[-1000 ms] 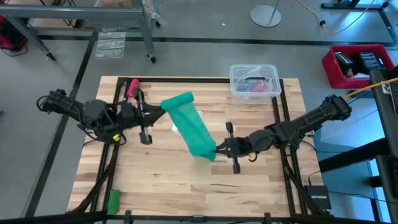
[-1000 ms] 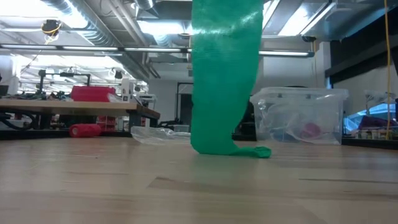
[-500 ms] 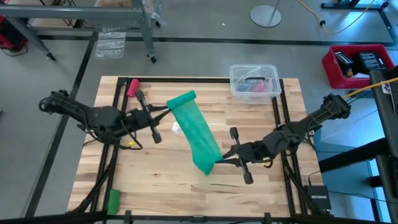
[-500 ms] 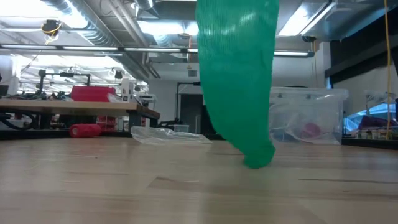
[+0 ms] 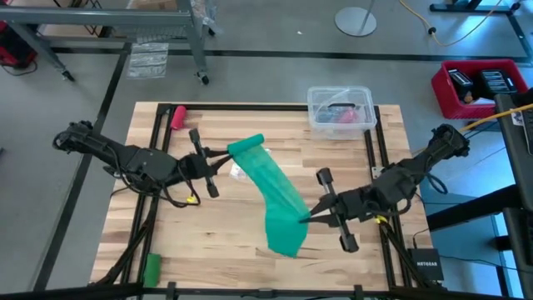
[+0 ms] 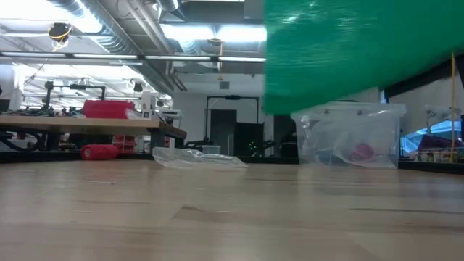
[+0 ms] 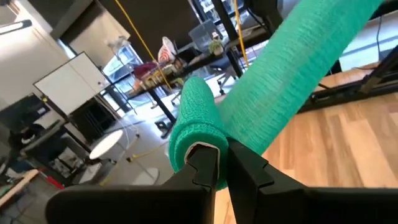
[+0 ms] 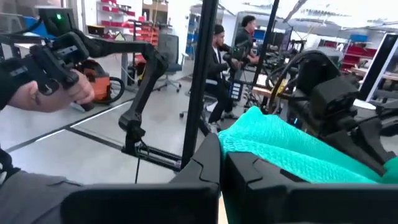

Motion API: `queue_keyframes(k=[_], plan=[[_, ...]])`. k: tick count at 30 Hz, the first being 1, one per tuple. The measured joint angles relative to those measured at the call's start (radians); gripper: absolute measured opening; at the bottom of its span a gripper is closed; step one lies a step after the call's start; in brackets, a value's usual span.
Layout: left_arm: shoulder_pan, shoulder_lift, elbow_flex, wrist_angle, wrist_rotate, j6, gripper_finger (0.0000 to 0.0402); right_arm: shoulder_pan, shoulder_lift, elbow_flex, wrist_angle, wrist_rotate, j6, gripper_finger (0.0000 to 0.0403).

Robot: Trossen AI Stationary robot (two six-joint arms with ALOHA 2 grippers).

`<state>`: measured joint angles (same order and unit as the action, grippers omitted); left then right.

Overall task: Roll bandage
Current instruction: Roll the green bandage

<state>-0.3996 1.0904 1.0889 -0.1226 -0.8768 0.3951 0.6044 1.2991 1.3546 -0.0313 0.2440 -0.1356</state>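
Observation:
The bandage (image 5: pixel 275 192) is a teal-green strip stretched slantwise above the table between my two grippers. Its rolled-up end (image 5: pixel 246 144) is at my left gripper (image 5: pixel 225 154), which is shut on it left of the table's middle. My right gripper (image 5: pixel 306 218) is shut on the strip near its other end, right of the middle and nearer the front edge. In the low view the bandage (image 6: pixel 348 51) hangs wholly above the tabletop. My left gripper pinches the bandage's rolled end (image 7: pixel 198 138) between its two fingers, coming level from the table's left. The roll is lifted clear and the strip runs away from it toward the other arm. My right gripper pinches the strip's side edge (image 8: pixel 239 144) near its free end between its two fingers, coming level from the table's right. A short tail (image 5: pixel 286 242) hangs past the fingers, clear of the table. How many layers it has, I cannot tell.
A clear plastic box (image 5: pixel 340 108) stands at the far right of the table. A pink-red roll (image 5: pixel 177 115) lies at the far left and a small bright-green roll (image 5: pixel 151 268) at the near left. A clear plastic wrapper (image 5: pixel 237 171) lies under the strip.
My right gripper has risen and gone toward the table's near edge, still shut on the strip. The bandage's lower end, which lay on the table, is now lifted clear. My left gripper has sunk a little and rolled about its own axis with the rolled end.

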Motion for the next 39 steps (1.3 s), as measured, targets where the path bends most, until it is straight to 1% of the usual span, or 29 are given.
queue_keyframes(k=[8,10,13,15,18,23,26,28,30,33,35,37,39], plan=[[-0.018,-0.001,0.0,-0.002,0.004,-0.03,0.0017,-0.003,0.01,0.002,-0.049,0.009,0.019,0.0003],[-0.019,-0.001,0.0,-0.002,0.005,-0.03,0.0017,-0.003,0.023,0.002,-0.051,0.008,0.036,0.0009],[-0.019,-0.001,0.0,0.001,0.004,-0.026,0.0017,-0.002,0.046,0.002,-0.05,0.057,0.067,0.0029],[-0.018,-0.001,0.0,0.002,0.001,-0.026,0.0017,-0.002,0.062,0.002,-0.065,0.1,0.093,0.0053],[-0.018,-0.001,0.0,0.031,0.0,-0.013,0.0017,-0.002,0.081,0.002,-0.136,0.156,0.144,0.0103],[-0.018,-0.01,0.0,0.173,0.001,0.068,0.0017,-0.011,0.115,0.002,-0.277,0.172,0.181,0.0188],[-0.018,-0.011,0.001,0.203,0.002,0.085,0.0017,-0.011,0.113,0.001,-0.356,0.177,0.181,0.0222],[-0.02,-0.011,0.001,0.211,0.004,0.075,0.0017,-0.011,0.11,0.002,-0.406,0.225,0.189,0.0237],[-0.023,-0.011,0.001,0.218,0.027,0.054,0.0017,-0.008,0.104,0.001,-0.457,0.297,0.189,0.0244],[-0.027,-0.011,0.007,0.216,0.077,0.0,0.0017,-0.01,0.085,0.0,-0.525,0.333,0.19,0.0246],[-0.035,-0.011,0.019,0.215,0.116,-0.034,0.0017,-0.038,0.077,-0.024,-0.525,0.328,0.181,0.0242],[-0.043,-0.011,0.033,0.218,0.155,-0.054,0.0017,-0.082,0.055,-0.081,-0.501,0.306,0.169,0.0234],[-0.055,-0.011,0.044,0.219,0.17,-0.058,0.0017,-0.146,0.024,-0.155,-0.435,0.256,0.159,0.0226]])
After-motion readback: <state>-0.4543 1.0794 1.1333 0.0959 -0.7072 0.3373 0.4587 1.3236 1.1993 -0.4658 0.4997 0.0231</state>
